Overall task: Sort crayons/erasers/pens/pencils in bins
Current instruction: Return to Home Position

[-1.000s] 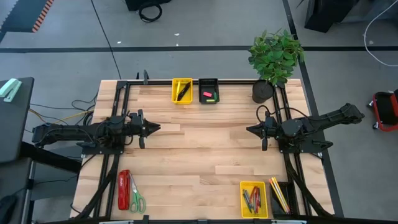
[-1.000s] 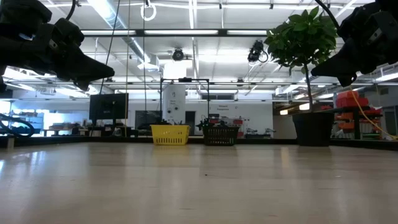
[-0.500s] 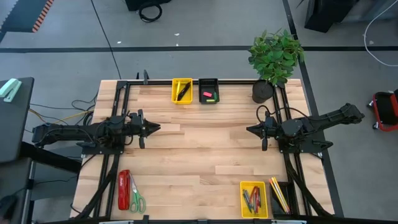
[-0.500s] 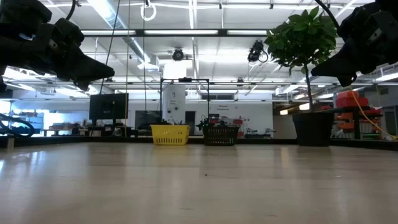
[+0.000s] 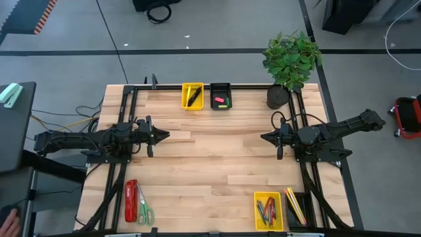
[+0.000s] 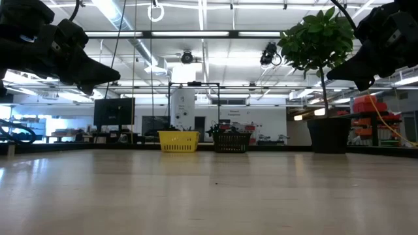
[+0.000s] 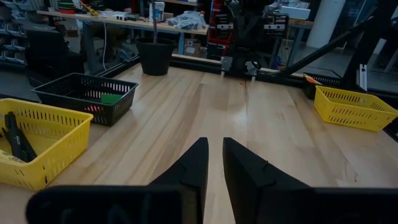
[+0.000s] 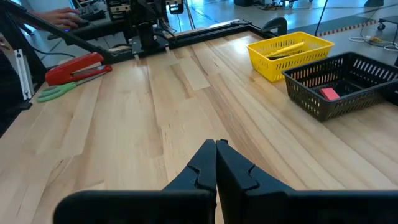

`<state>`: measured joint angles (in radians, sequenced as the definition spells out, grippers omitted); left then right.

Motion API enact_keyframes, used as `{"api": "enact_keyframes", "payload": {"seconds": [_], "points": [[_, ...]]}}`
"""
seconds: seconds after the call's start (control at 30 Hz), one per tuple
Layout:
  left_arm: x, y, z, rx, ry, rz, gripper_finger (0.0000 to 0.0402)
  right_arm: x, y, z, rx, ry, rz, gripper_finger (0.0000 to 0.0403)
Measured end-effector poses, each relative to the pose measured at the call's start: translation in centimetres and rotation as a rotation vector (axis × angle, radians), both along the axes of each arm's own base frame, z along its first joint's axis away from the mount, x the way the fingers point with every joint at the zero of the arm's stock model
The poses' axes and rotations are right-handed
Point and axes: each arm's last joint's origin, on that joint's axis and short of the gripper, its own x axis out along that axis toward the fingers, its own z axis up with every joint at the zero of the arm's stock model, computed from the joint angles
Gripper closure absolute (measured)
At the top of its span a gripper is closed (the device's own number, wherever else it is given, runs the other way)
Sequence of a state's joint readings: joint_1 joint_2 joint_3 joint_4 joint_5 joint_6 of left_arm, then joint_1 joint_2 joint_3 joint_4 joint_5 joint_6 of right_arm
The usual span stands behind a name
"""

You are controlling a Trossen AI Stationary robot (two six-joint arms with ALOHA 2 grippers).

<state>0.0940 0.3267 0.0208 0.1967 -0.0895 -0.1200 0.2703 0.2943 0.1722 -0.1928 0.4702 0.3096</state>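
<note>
Both arms hover above the table's middle strip, touching nothing. My left gripper (image 5: 164, 135) (image 7: 215, 142) points toward the right edge, a narrow gap between its fingers. My right gripper (image 5: 264, 137) (image 8: 216, 143) faces it, shut and empty. At the far edge a yellow bin (image 5: 192, 96) holds black pens (image 7: 17, 140). Beside it a black bin (image 5: 221, 96) holds a pink eraser (image 8: 328, 93) and a green eraser (image 7: 111, 98). At the near right, a yellow bin (image 5: 268, 210) holds crayons and a black bin (image 5: 297, 207) holds orange and yellow pencils.
A red stapler (image 5: 131, 201) and green-handled scissors (image 5: 145, 210) lie at the near left corner. A potted plant (image 5: 289, 62) stands at the far right corner. The wooden tabletop (image 5: 210, 158) between the arms is bare. A person's hand (image 8: 62, 15) shows beyond the left edge.
</note>
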Motion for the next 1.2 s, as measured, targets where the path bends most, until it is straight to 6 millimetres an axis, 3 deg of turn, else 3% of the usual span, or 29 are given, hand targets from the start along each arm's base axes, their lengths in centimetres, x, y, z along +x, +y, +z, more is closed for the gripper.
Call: {"api": "enact_keyframes", "payload": {"seconds": [1.2], "points": [[0.0, 0.0, 0.01, 0.0, 0.0, 0.0, 0.0346, 0.0, 0.0, 0.0, 0.0, 0.0, 0.0, 0.0393]]}}
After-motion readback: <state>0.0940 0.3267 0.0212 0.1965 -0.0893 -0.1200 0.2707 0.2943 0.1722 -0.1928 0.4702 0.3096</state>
